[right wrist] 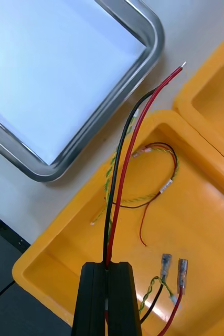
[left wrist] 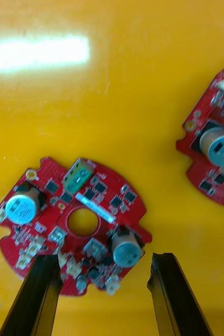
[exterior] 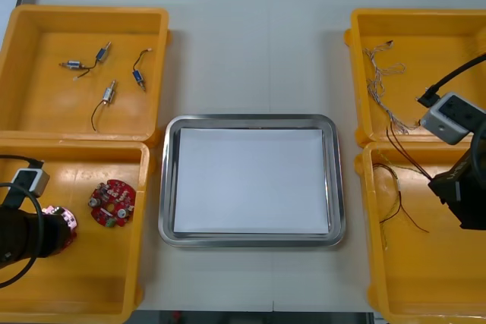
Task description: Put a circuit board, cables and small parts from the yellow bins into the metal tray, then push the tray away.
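My right gripper [right wrist: 110,266] is shut on a red and black cable [right wrist: 123,173] and holds it above the near right yellow bin [right wrist: 206,220]. The cable's free end reaches toward the corner of the metal tray [right wrist: 152,31]. In the front view that cable [exterior: 406,155] runs from the right arm toward the bin's far wall. My left gripper [left wrist: 105,258] is open low over a round red circuit board [left wrist: 72,223], with one finger at each side of the board's near edge. A second board [left wrist: 216,157] lies beside it in the near left bin [exterior: 83,294].
The tray [exterior: 250,121], white inside, sits between the bins. Several small metal parts [exterior: 106,96] lie in the far left bin. Thin twisted cables [exterior: 383,73] lie in the far right bin. More cables [right wrist: 143,197], yellow-green, red and black, lie in the near right bin.
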Motion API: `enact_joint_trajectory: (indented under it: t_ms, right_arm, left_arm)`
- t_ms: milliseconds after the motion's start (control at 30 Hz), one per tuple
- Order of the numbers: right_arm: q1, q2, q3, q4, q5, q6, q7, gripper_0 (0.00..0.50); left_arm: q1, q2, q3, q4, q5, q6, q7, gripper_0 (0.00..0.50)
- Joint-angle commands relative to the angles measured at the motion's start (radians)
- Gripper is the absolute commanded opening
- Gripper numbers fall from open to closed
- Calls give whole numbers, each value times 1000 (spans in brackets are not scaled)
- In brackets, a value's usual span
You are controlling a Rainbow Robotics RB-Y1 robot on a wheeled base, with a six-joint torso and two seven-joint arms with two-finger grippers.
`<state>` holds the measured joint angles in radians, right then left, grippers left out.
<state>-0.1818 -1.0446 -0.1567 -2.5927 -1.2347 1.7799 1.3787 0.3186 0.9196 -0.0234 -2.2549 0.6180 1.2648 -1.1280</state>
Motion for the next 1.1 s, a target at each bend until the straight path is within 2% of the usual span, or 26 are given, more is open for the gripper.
enact_joint_trajectory:
  t_ms: [33, 300, 500, 800, 1100]
  right_arm:
    - [-94, -46, 92, -25, -15, 4, 40, 0]
    - [-209, -58, 237, -25, 17, 4, 37, 0]
    - [-289, -60, 353, -21, 64, 4, 37, 0]
    - [-355, -60, 448, -1, 110, 4, 36, 0]
    - [-357, -58, 451, 14, 106, 7, 43, 0]
  left_arm:
    - [-23, 70, 60, -58, 77, 71, 85, 500]
    - [-65, 143, 129, -86, 197, 165, 57, 500]
    - [-110, 191, 171, -84, 264, 245, -42, 500]
    - [-153, 248, 188, -80, 371, 254, -110, 500]
    - [-207, 303, 188, -34, 468, 252, -302, 500]
